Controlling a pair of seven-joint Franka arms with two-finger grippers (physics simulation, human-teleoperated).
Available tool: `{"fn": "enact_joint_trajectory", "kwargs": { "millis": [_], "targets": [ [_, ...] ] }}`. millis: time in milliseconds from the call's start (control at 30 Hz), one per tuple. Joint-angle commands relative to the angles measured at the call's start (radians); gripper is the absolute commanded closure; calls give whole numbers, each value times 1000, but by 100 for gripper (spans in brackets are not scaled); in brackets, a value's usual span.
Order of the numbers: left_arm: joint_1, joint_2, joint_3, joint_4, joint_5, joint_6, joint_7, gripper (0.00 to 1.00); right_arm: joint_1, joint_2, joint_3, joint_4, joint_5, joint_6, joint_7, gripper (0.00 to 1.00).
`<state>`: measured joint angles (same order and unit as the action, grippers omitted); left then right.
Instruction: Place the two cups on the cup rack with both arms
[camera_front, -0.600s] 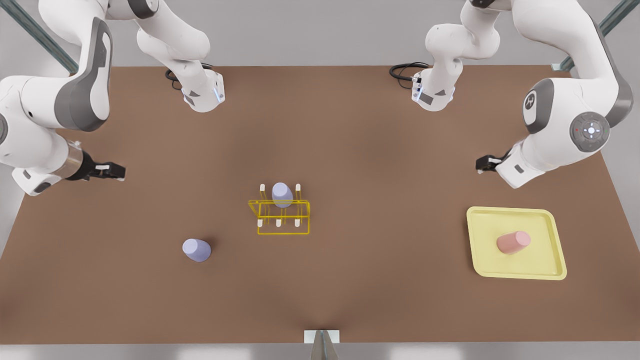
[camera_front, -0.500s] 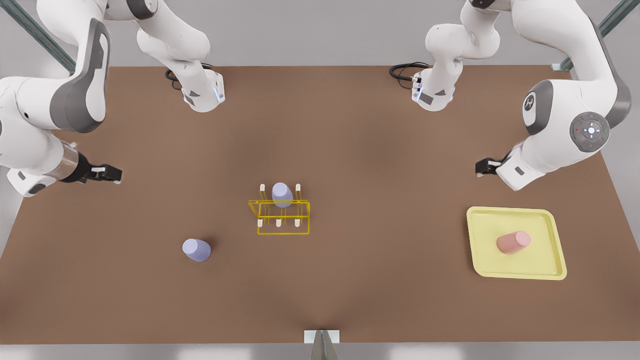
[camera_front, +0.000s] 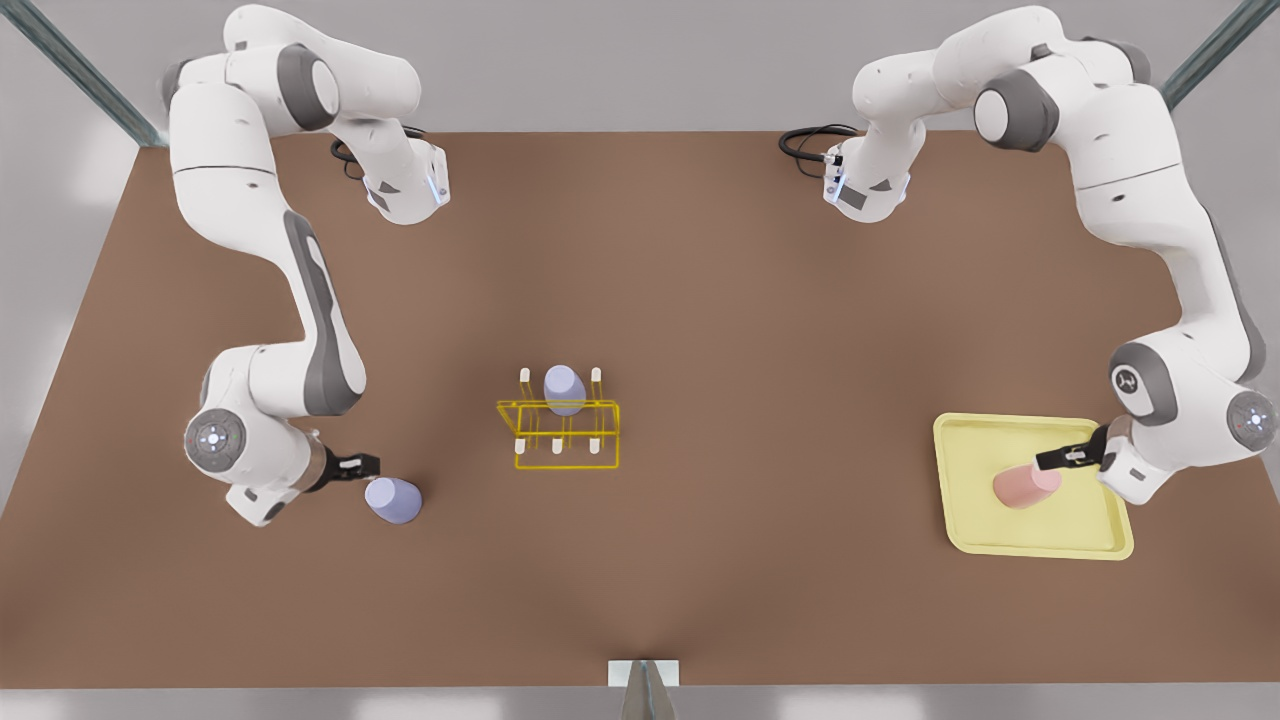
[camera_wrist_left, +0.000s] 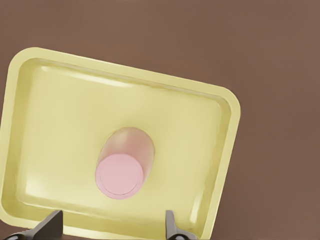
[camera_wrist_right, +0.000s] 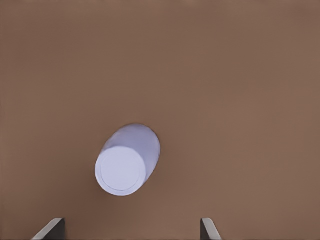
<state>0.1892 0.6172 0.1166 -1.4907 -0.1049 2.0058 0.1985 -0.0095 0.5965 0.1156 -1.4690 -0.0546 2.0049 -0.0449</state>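
on the brown table (camera_front: 700, 300) by grey walls, both end effectors spread: left (camera_front: 1062, 458) at pink cup (camera_front: 1022, 486), right (camera_front: 362, 465) at lavender cup (camera_front: 393, 500)

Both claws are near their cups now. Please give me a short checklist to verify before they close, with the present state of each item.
1. Left claw open, at pink cup: ok.
2. Right claw open, at loose lavender cup: ok.
3. Pink cup between left claw's fingers: cannot tell.
4. Pink cup standing in the pale-yellow tray: ok.
5. Free pegs on cup rack beside the racked lavender cup: ok.
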Motion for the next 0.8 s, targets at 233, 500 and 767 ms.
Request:
{"fn": "enact_joint_trajectory", "kwargs": {
  "millis": [233,500,767],
  "targets": [
    [-1,26,-2,-105,-6,242,260,0,23,62,1,-34,19,285,48,0],
    [1,87,-2,-103,-6,318,260,0,19,59,-1,-109,19,270,48,0],
    [-2,114,-3,-106,-9,338,259,0,20,77,-2,-122,19,264,48,0]
  ]
}}
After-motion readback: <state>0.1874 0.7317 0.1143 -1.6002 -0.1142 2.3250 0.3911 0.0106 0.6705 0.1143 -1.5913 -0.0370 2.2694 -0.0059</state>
